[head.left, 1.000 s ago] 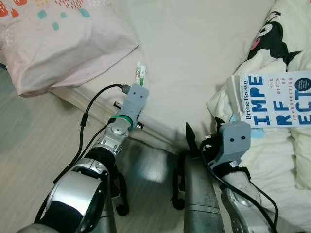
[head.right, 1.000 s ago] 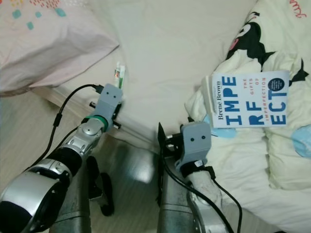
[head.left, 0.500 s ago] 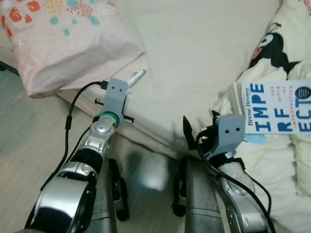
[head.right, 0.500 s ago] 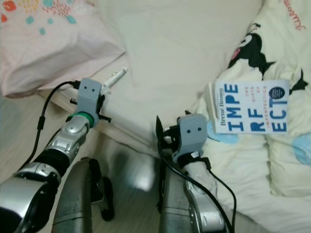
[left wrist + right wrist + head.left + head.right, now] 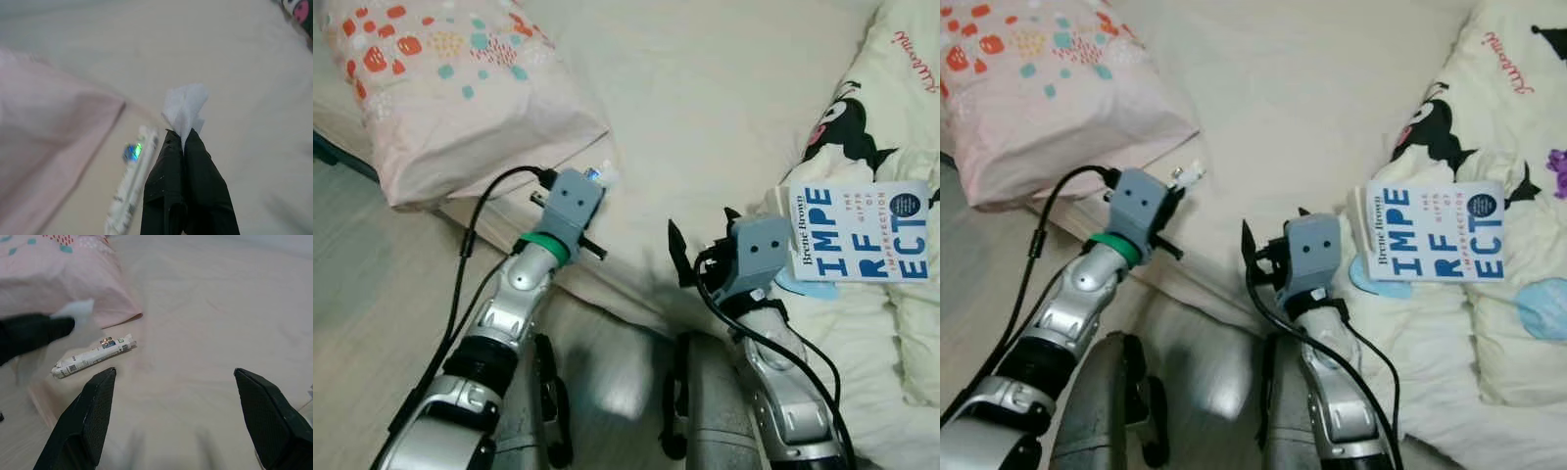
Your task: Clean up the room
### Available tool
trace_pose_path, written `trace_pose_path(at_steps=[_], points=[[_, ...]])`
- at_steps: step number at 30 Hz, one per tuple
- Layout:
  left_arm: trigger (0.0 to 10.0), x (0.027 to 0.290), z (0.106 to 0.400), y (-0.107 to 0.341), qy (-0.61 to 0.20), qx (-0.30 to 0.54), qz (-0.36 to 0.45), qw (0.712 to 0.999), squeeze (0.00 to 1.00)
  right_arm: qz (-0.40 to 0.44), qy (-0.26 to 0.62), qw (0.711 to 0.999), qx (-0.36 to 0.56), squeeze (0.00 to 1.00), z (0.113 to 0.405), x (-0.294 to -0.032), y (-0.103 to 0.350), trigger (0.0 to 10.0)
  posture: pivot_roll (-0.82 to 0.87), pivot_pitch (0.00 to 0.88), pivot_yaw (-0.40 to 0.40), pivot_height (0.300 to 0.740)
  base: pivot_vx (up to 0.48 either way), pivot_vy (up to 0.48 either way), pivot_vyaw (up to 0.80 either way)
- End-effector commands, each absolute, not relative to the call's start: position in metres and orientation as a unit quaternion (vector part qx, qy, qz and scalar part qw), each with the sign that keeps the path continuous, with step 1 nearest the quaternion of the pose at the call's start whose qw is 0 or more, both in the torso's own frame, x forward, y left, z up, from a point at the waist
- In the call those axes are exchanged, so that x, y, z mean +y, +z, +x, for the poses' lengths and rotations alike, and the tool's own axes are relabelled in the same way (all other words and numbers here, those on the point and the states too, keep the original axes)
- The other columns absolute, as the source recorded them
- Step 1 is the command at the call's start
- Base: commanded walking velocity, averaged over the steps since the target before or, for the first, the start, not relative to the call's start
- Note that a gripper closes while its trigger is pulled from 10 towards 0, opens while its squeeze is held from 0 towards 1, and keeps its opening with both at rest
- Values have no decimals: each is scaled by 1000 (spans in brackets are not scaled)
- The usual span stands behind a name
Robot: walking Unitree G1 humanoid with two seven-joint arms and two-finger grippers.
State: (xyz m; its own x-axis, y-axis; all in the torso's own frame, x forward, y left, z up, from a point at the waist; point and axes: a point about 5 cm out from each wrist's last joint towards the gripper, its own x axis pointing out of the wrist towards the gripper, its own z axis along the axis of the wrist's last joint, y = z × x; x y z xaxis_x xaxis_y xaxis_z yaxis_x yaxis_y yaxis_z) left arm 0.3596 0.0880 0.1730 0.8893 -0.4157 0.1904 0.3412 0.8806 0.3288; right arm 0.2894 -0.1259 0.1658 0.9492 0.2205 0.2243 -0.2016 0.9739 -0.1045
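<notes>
My left gripper [image 5: 182, 134] is shut on a scrap of white tissue [image 5: 185, 105] that sticks out past its fingertips. It hovers at the bed's edge, just beside a white printed tube-shaped wrapper [image 5: 131, 188] lying on the cream sheet near the pink pillow [image 5: 460, 88]. The wrapper [image 5: 93, 355] also lies ahead of my right gripper [image 5: 174, 372], which is open and empty over the sheet. In the left eye view the right gripper [image 5: 697, 253] sits left of a blue-and-white book [image 5: 859, 232] resting on the quilt.
A cream quilt with black cartoon figures [image 5: 857, 117] is bunched at the right of the bed. The sheet [image 5: 705, 98] between pillow and quilt is bare but for the wrapper. Wooden floor [image 5: 372, 294] lies left of my legs.
The camera has tipped up toward the bed. My left gripper has risen near the wrapper beside the pillow. My right gripper has risen nearer the book.
</notes>
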Motion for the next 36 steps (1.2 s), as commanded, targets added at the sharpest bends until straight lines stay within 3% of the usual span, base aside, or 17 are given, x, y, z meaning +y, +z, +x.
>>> trace_pose_path(at_steps=[1, 4, 8, 18, 26, 36], points=[[10000, 90, 356, 167, -191, -123, 143, 963, 0, -35, 102, 988, -109, 0, 288, -130, 159, 10000, -89, 201, 89, 601, 0, 0, 0], [10000, 103, 343, 168, -151, -103, 51, 982, 0, 22, 129, 987, -89, 0, 290, -123, 151, 10000, -69, 179, 77, 601, 0, 0, 0], [10000, 112, 336, 164, -135, -84, 2, 987, 0, 57, 154, 983, -76, 0, 290, -117, 147, 10000, -60, 170, 70, 601, 0, 0, 0], [10000, 147, 315, 160, -85, -91, 39, 991, 0, 105, 198, 972, -76, 0, 305, -107, 151, 10000, 2, 82, 15, 601, 0, 0, 0], [10000, 141, 321, 164, -70, -90, 48, 992, 0, 80, 187, 977, -70, 0, 311, -111, 145, 10000, -3, 64, 5, 601, 0, 0, 0], [10000, 133, 325, 166, -73, -86, 45, 993, 0, 48, 169, 982, -65, 0, 317, -118, 139, 10000, -16, 38, 1, 635, 0, 0, 0]])
